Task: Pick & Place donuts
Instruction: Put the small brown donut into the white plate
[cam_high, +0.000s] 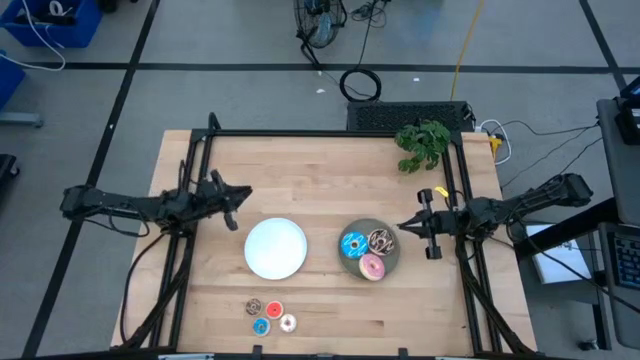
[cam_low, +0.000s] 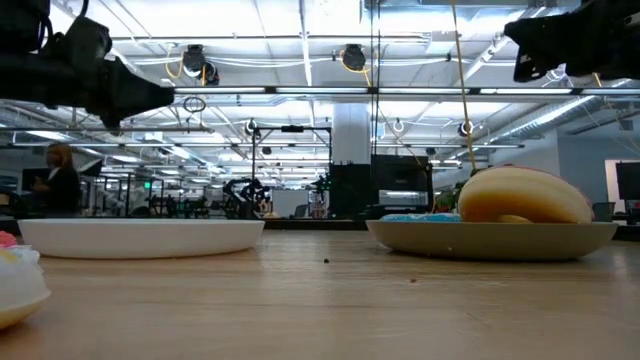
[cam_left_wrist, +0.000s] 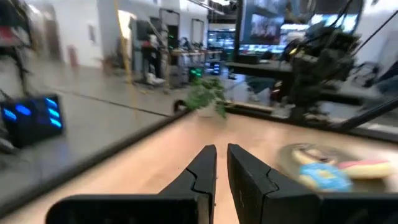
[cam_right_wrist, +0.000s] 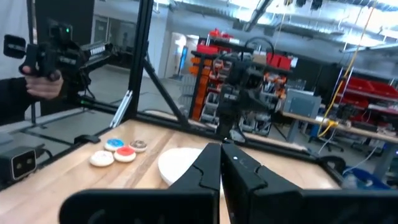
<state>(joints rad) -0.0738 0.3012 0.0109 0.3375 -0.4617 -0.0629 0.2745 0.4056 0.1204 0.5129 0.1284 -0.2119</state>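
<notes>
Three larger donuts lie on a grey plate (cam_high: 392, 262): blue (cam_high: 353, 244), brown sprinkled (cam_high: 381, 239) and pink (cam_high: 372, 267). Several tiny donuts (cam_high: 270, 315) lie on the bare wood near the front edge, left of centre; they also show in the right wrist view (cam_right_wrist: 118, 152). A white plate (cam_high: 276, 248) stands bare left of the grey plate. My left gripper (cam_high: 245, 195) hovers level at the table's left side, its fingers (cam_left_wrist: 205, 165) nearly together with nothing between. My right gripper (cam_high: 403, 226) hovers shut just right of the grey plate, pointing at it.
A green plant (cam_high: 423, 142) stands at the far right corner. Black frame rails (cam_high: 330, 133) run along the table's far, left and right sides. A person (cam_right_wrist: 25, 81) with a dark device stands beyond the table's near left side. Bare wood lies between the plates and the far rail.
</notes>
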